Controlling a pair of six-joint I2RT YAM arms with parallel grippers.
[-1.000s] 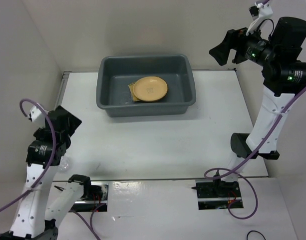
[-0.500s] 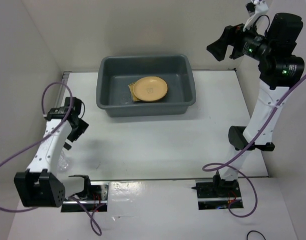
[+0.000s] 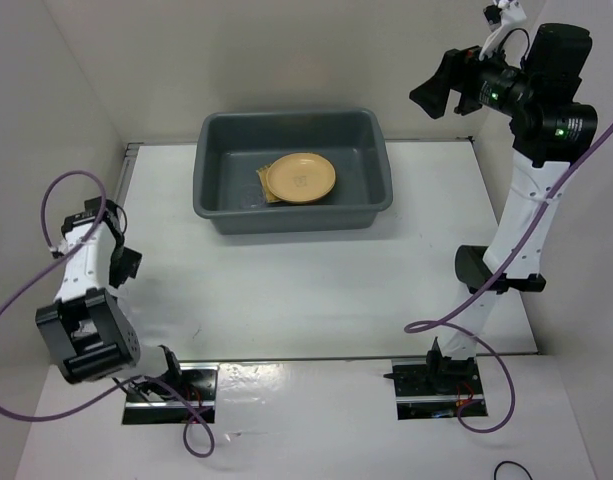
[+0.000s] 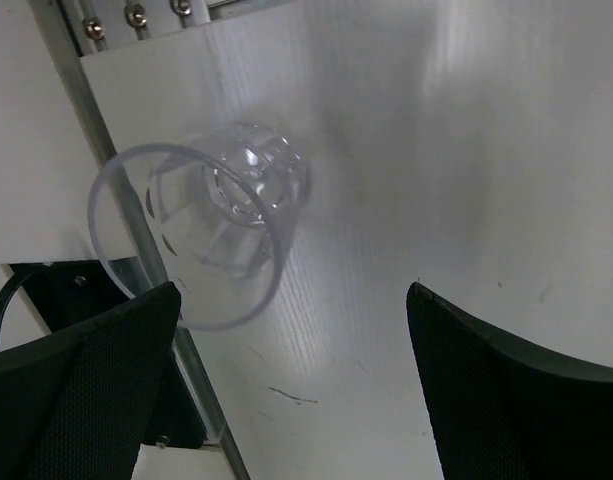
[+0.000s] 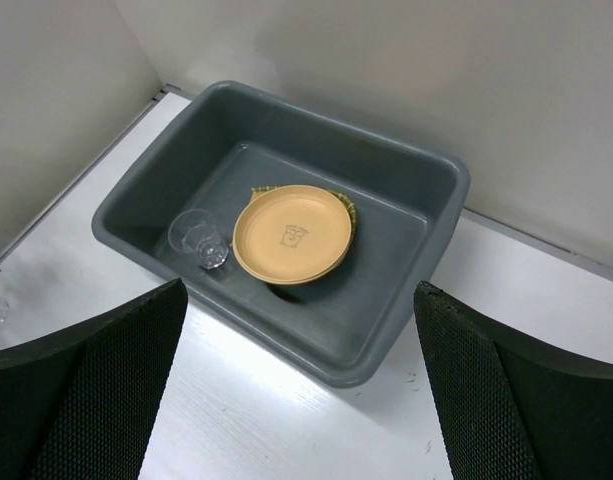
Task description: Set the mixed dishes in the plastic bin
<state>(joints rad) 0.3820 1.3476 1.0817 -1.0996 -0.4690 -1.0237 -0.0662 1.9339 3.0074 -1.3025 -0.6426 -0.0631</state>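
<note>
The plastic bin (image 3: 286, 216) stands at the back of the table. Inside it a pale-orange plate (image 3: 300, 177) lies on the woven bamboo tray (image 3: 261, 182), of which only an edge shows. The right wrist view adds a clear cup (image 5: 199, 240) on the floor of the bin (image 5: 316, 352), beside the plate (image 5: 291, 235). Another clear cup (image 4: 201, 235) stands upright on the table, close to a metal rail. My left gripper (image 4: 296, 385) hangs open over the table just short of this cup, touching nothing. High above the back right corner, my right gripper (image 3: 433, 95) is open and empty.
Walls close off the table on the left, back and right. A metal rail (image 4: 76, 90) runs along the table's left edge beside the loose cup. Two base plates with cables (image 3: 436, 385) sit at the near edge.
My left arm has folded down from a raised pose to the table's left edge, and its gripper now faces the loose cup. My right gripper sank slightly, still open.
</note>
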